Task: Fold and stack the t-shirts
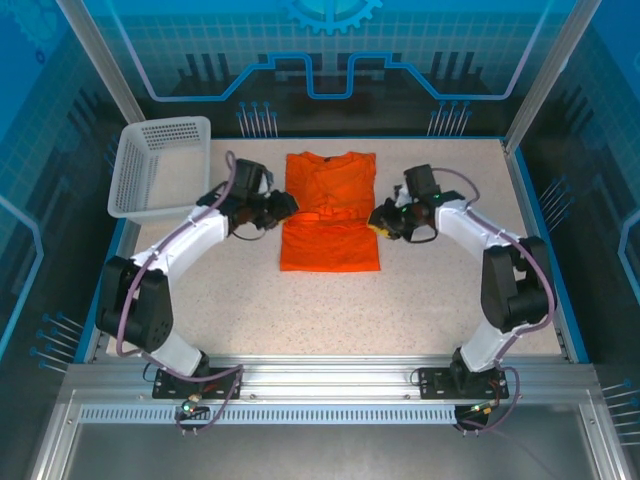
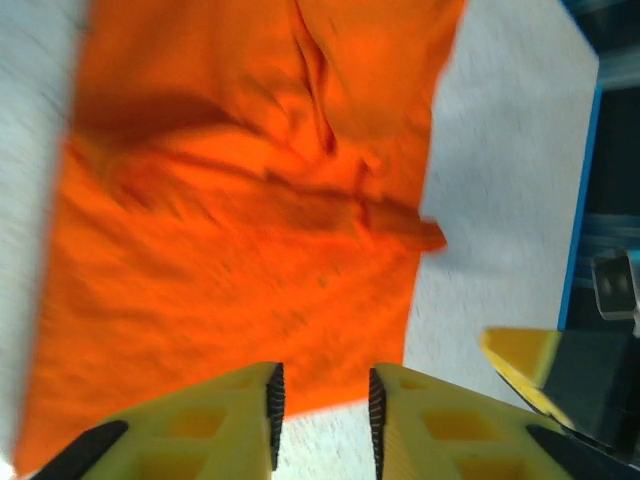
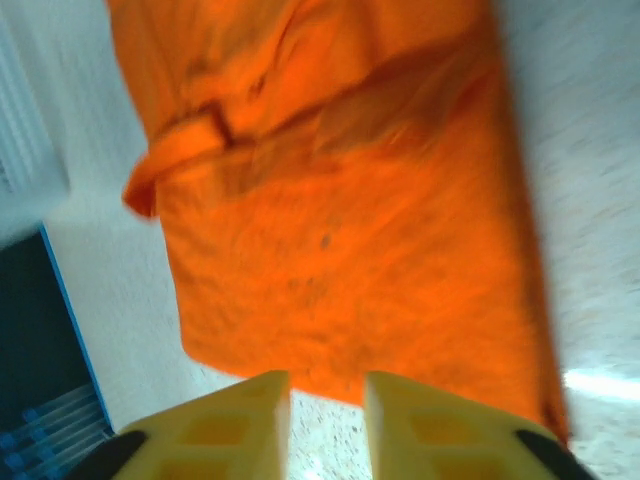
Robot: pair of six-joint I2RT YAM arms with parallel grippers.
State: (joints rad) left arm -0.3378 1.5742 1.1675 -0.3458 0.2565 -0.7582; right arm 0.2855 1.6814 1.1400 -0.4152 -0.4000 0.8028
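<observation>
One bright orange t-shirt (image 1: pixel 330 215) lies flat in the middle of the table, its sleeves folded in and a crease across its middle. My left gripper (image 1: pixel 288 205) sits at the shirt's left edge and my right gripper (image 1: pixel 376 217) at its right edge. In the left wrist view the gripper (image 2: pixel 322 385) is open, with bare table between its fingers and the t-shirt (image 2: pixel 250 220) edge just ahead. The right gripper (image 3: pixel 327 385) is also open over speckled table, the t-shirt (image 3: pixel 350 230) hem just beyond its fingertips. Both wrist views are blurred.
A white perforated basket (image 1: pixel 160 165) stands at the back left corner of the table. The speckled tabletop (image 1: pixel 330 310) is bounded by blue edges and a metal frame.
</observation>
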